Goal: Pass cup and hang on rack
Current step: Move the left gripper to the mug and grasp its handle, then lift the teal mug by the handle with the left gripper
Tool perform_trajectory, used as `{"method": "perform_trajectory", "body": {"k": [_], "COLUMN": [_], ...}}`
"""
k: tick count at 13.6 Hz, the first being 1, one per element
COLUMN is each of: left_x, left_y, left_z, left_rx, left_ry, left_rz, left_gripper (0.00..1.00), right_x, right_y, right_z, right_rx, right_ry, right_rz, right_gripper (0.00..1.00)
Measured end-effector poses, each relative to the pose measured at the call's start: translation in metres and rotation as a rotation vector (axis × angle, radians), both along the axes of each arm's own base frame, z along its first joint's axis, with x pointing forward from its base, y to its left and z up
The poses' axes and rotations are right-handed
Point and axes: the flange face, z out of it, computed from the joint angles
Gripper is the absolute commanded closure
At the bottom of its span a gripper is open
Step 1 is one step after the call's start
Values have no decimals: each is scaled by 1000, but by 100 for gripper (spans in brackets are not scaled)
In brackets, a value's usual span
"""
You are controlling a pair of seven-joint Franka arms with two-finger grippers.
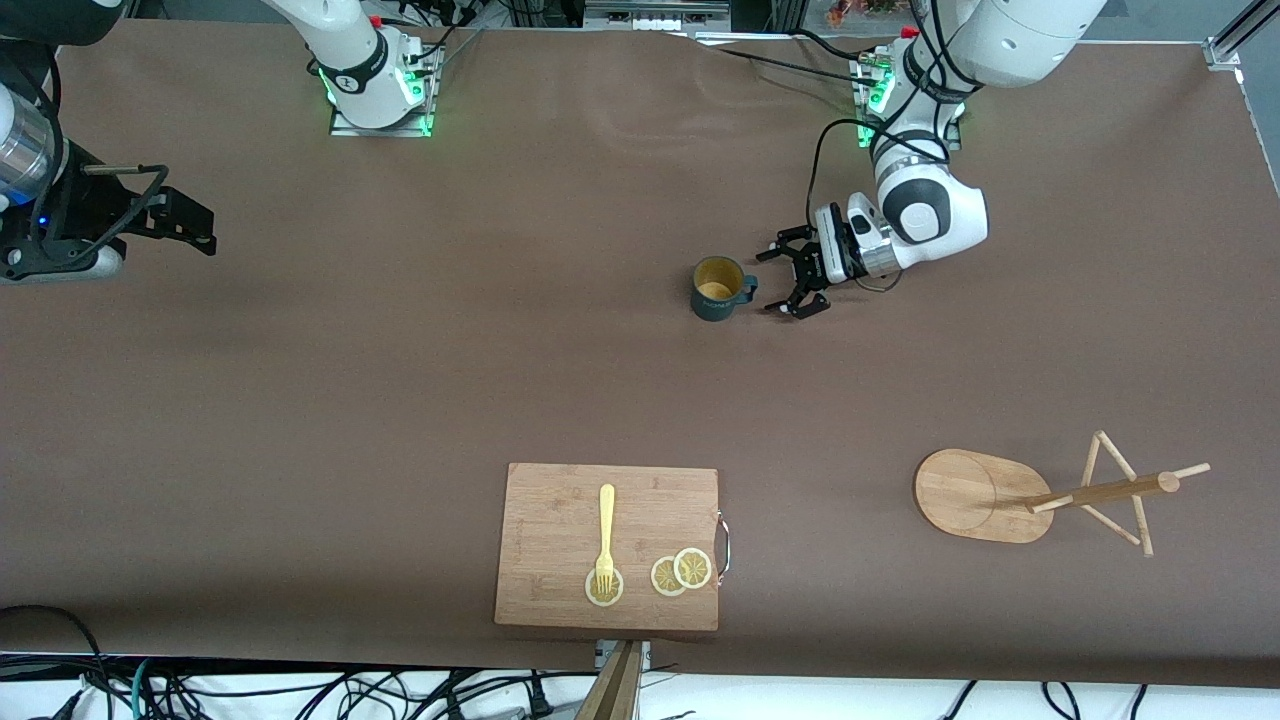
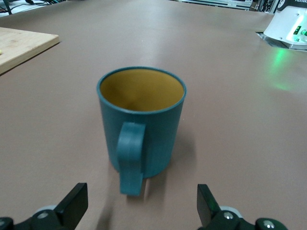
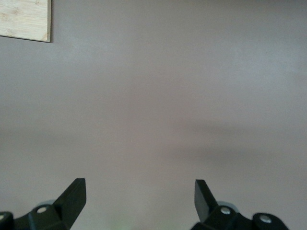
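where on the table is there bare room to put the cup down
Widest bare stretch: between the cup and the cutting board. Also bare: under the open right gripper. Crowded: by the open left gripper beside the cup, the board, and the rack.

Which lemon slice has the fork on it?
The lemon slice alone under the fork tines, toward the right arm's end of the cutting board; the other two overlap, uncovered.

A rectangular bamboo cutting board [image 1: 607, 545] with a metal handle lay on the brown table [image 1: 350, 400], near the front camera. On it rested a yellow plastic fork [image 1: 605, 535] and three lemon slices [image 1: 680, 571].
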Motion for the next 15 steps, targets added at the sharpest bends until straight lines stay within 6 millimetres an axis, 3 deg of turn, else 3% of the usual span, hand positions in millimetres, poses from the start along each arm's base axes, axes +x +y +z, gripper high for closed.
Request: {"method": "perform_trajectory", "body": {"k": [6,7,9,12,13,15], "left_x": [-3,-2,0,4,4,3], "left_y": [-16,-18,-21,-24,-24,-24], "left_z": [1,2,2,4,4,2], "left_rx": [-25,-27,-29,-36,-36,-35], "left_ry": [5,2,-4,-19,-19,-14], "left_rz": [25,23,16,26,26,27], "left_gripper": [0,4,26,44,66,78], "right_x": [0,0,0,0,0,0], "right_y": [0,0,0,0,0,0], "right_z": [0,0,0,0,0,0], "right_rx": [0,0,0,0,0,0], "right_ry": [0,0,0,1,1,1], "right_rz": [0,0,0,0,0,0], "right_gripper": [0,0,0,0,0,0]}}
